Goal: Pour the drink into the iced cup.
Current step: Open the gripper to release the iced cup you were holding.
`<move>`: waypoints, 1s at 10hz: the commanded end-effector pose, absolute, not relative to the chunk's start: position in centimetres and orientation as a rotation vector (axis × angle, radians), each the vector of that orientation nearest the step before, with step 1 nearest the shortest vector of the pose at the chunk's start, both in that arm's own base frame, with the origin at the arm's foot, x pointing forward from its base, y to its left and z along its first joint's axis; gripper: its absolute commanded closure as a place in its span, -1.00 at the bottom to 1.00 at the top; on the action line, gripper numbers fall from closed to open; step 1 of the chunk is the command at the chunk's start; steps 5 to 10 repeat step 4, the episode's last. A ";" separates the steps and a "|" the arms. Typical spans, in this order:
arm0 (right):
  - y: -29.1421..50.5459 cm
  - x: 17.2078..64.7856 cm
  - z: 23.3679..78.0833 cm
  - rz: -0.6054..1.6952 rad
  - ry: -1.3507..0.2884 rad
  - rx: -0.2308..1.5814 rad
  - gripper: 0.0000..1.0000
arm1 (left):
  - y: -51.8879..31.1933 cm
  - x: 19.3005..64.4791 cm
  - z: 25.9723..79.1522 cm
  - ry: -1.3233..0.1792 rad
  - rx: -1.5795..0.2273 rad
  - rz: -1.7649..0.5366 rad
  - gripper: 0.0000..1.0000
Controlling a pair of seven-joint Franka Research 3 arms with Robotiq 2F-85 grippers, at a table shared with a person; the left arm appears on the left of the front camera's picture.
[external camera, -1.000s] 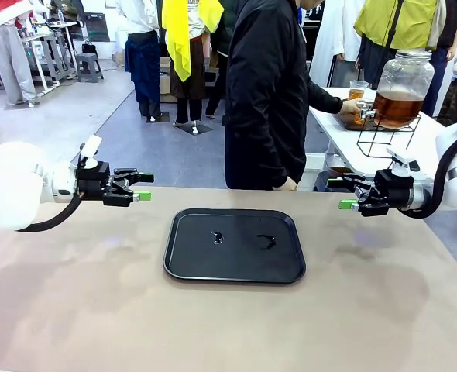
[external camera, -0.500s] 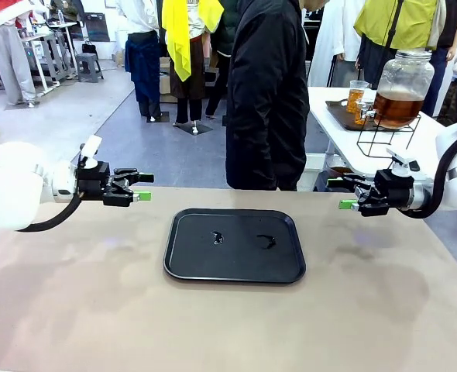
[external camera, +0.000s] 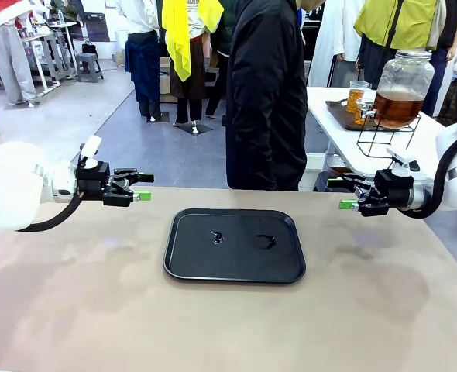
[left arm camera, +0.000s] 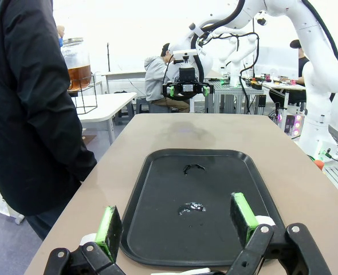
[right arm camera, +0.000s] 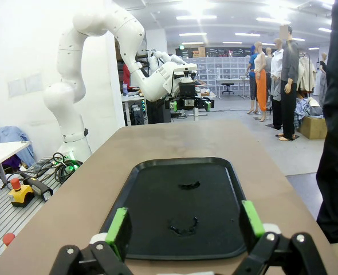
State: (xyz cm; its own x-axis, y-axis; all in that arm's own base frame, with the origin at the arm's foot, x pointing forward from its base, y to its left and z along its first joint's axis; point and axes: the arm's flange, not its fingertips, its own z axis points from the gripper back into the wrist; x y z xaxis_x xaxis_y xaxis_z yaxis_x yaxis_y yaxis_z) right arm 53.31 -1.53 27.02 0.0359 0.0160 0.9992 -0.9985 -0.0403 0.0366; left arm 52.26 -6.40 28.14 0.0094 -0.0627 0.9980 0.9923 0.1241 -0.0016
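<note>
Your left hand (external camera: 144, 187) hangs above the left side of the desk (external camera: 73, 310) with its green-padded fingers spread and nothing between them. From its wrist camera you see both pads (left arm camera: 108, 224) standing apart over the near rim of the black tray (left arm camera: 197, 206).

In the middle of the desk lies that tray (external camera: 190, 263), a shallow black one. It carries no cup, just two small wet smears (external camera: 266, 242) on its floor.

Behind the tray a person in a black jacket (external camera: 266, 101) stands at the far edge of the desk, turned toward the side table (external camera: 345, 143).

Your right hand (external camera: 343, 194) hovers over the right edge of the desk, released too, fingers wide and empty; its own view shows the pads (right arm camera: 118, 224) parted in front of the tray (right arm camera: 180, 206).

The drink (external camera: 396, 108) is well apart from both hands, on the white side table beyond the desk at the right. It fills roughly the lower half of a big round glass dispenser jar (external camera: 403, 74) that sits on a black wire stand (external camera: 383, 139). Just left of the jar's tap, a clear cup (external camera: 356, 94) with amber liquid stands on a dark tray (external camera: 338, 115).

Expect that jar to be heavy, smooth and breakable, with liquid that sloshes; you would likely do better working its tap than lifting it. Treat the cup as light, slippery when wet and easy to tip; take it around the middle of its wall.
</note>
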 end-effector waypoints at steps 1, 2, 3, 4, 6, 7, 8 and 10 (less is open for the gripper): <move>-1.4 53.3 27.3 1.225 -1.141 1.248 -1.00 | -6.5 52.4 28.4 -1.207 -1.073 -1.136 -1.00; -1.4 53.3 27.3 1.225 -1.141 1.248 -1.00 | -6.5 52.4 28.4 -1.207 -1.073 -1.136 -1.00; -1.4 53.3 27.3 1.225 -1.141 1.248 -1.00 | -6.5 52.4 28.4 -1.207 -1.073 -1.136 -1.00; -1.4 53.3 27.3 1.225 -1.141 1.248 -1.00 | -6.5 52.4 28.4 -1.207 -1.073 -1.136 -1.00; -1.4 53.3 27.3 1.225 -1.141 1.248 -1.00 | -6.5 52.4 28.4 -1.207 -1.073 -1.136 -1.00; -1.4 53.3 27.3 1.225 -1.141 1.248 -1.00 | -6.5 52.4 28.4 -1.207 -1.073 -1.136 -1.00; -1.4 53.3 27.3 1.225 -1.141 1.248 -1.00 | -6.5 52.4 28.4 -1.207 -1.073 -1.136 -1.00; -1.4 53.3 27.3 1.225 -1.141 1.248 -1.00 | -6.5 52.4 28.4 -1.207 -1.073 -1.136 -1.00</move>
